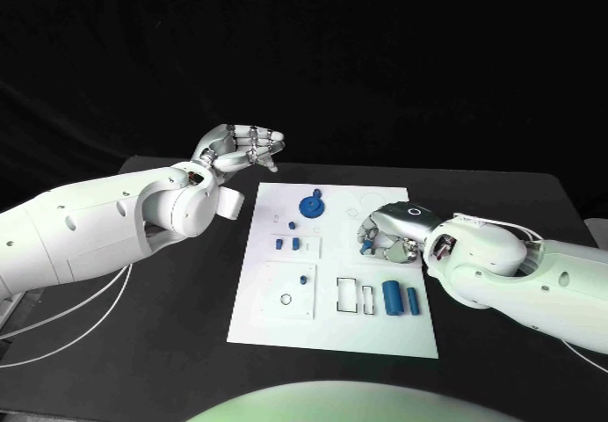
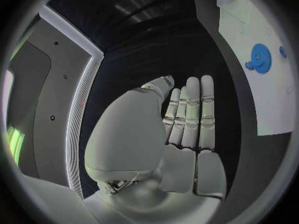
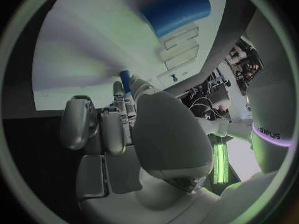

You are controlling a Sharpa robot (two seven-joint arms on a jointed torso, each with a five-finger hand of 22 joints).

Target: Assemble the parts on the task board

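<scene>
while the left hand [image 1: 241, 148] hangs off the board's far left corner over the desk [image 1: 165, 299], fingers held mostly straight together with nothing in them, it plays no part in the job right now. left wrist view agrees: fingers side by side, nothing held.

board [image 1: 332, 338] sits mid-desk. on it, going left to right: a square sub-plate [image 1: 289, 290] with a small blue peg [image 1: 303, 280] standing in it and a ring mark near it; small blue pieces [image 1: 287, 243] above that; a blue gear [image 1: 312, 207] seated near the far edge; outlined rectangular slots [image 1: 356, 296], looks unfilled; two blue cylinders [image 1: 401, 297] lying just beside them.

right hand [image 1: 390, 233] is low over the board's right-middle, fingers bent around a small blue piece [image 1: 367, 249]. right wrist view shows blue at the fingertips [image 3: 126, 80], so i read it as clamped on that piece, though the contact itself is partly hidden.

progress, my read: early to mid. gear and a few small bits look placed; cylinders loose, slots open, held piece not yet seated.
</scene>
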